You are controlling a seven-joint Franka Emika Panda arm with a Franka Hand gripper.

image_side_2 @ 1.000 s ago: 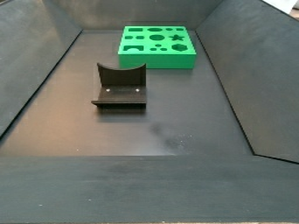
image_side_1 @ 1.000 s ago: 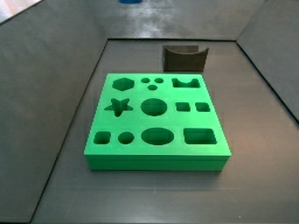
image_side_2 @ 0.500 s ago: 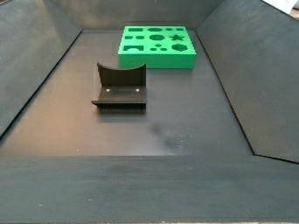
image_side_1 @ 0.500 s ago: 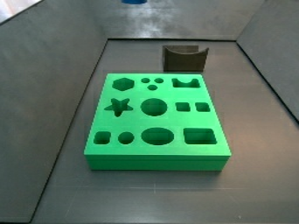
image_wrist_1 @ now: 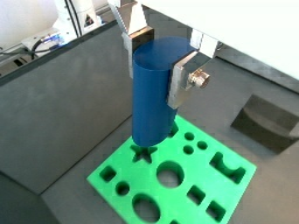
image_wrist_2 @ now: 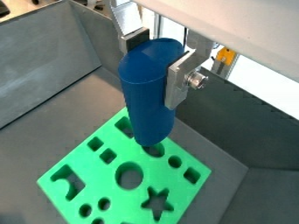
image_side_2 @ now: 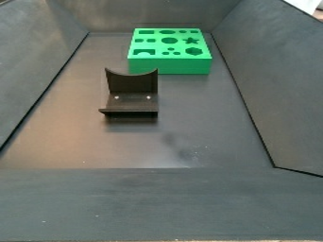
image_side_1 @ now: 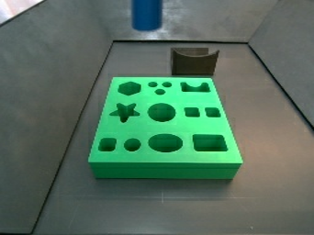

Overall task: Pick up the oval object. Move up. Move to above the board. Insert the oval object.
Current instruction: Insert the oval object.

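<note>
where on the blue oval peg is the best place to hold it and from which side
Grip the upper part of the oval object, from above, which is how the gripper has it now: its silver fingers clamp the peg's sides near the top. The peg is tall, slender and upright, so this hold leaves its lower end free to enter a hole in the board below.

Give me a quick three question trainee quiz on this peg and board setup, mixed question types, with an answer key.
1. True or false: the gripper holds the blue peg upright.
2. The peg hangs: A) inside a hole B) above the green board C) on the floor.
3. Fill in: the dark fixture stands ____ the board, not on it.

Key: 1 true. 2 B. 3 beside.
</note>
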